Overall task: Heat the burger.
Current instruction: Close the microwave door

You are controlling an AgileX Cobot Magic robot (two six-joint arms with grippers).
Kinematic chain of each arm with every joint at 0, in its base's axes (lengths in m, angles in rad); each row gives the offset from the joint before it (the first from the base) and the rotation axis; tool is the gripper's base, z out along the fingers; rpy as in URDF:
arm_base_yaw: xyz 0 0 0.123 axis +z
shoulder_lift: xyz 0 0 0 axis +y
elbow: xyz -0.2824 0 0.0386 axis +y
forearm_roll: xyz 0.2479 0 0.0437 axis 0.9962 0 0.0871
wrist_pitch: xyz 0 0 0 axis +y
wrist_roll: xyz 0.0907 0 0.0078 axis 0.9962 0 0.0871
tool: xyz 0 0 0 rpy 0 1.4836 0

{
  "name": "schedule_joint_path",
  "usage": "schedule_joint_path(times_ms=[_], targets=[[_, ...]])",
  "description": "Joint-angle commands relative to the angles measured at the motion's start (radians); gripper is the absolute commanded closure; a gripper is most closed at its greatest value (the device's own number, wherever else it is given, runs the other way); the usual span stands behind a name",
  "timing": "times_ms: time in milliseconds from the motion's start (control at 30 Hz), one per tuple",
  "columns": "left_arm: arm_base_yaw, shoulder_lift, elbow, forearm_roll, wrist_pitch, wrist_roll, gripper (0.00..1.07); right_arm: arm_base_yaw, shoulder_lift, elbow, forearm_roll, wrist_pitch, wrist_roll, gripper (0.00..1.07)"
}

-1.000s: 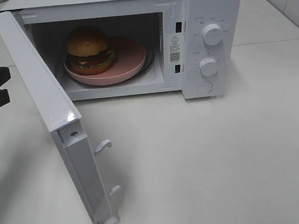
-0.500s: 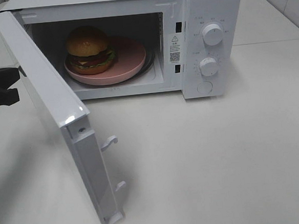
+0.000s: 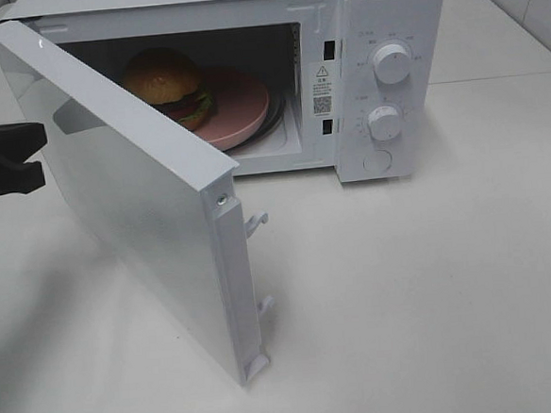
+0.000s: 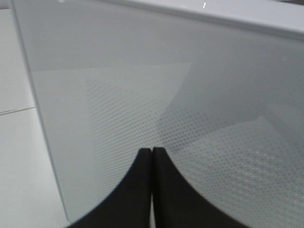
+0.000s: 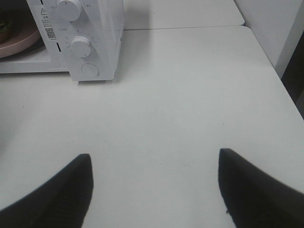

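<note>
The burger [image 3: 165,82] sits on a pink plate [image 3: 240,105] inside the white microwave [image 3: 385,10]. The microwave door [image 3: 133,197] stands about half closed and hides the burger's lower left part. My left gripper [image 3: 37,152] is shut with nothing in it, its tips against the outer face of the door [image 4: 152,95]. In the left wrist view the shut gripper [image 4: 152,151] touches the door's dotted window. My right gripper [image 5: 154,164] hangs open over bare table, well to the right of the microwave [image 5: 90,28].
The microwave's control panel has two knobs [image 3: 392,63] and a round button [image 3: 377,161]. Door latches [image 3: 256,223] stick out from the door's free edge. The white table [image 3: 433,290] stretches in front and to the right.
The door has swung from wide open toward the oven, now about half closed. My left gripper has moved right, following the door's outer face. The right gripper has not moved.
</note>
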Motion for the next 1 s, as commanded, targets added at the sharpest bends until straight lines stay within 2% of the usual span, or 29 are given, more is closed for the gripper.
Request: schedule_joint_path(times_ms=[33, 67, 300, 367, 767, 1000], targets=[[-0.041, 0.003, -0.026, -0.025, 0.012, -0.007, 1.07, -0.007, -0.028, 0.0, 0.0, -0.006, -0.01, 0.37], [-0.057, 0.012, -0.038, -0.054, 0.019, -0.007, 1.07, -0.007, -0.028, 0.0, 0.0, -0.006, -0.01, 0.37], [-0.103, 0.034, -0.068, -0.067, 0.02, -0.007, 1.07, -0.007, -0.028, 0.0, 0.0, -0.006, -0.01, 0.37], [-0.12, 0.041, -0.073, -0.096, 0.021, -0.001, 1.07, -0.007, -0.028, 0.0, 0.0, -0.006, -0.01, 0.37], [-0.138, 0.054, -0.112, -0.106, 0.022, -0.016, 1.07, -0.007, -0.028, 0.0, 0.0, -0.006, -0.01, 0.37], [-0.188, 0.089, -0.164, -0.113, 0.068, -0.018, 1.07, -0.007, -0.028, 0.0, 0.0, -0.006, -0.01, 0.37]])
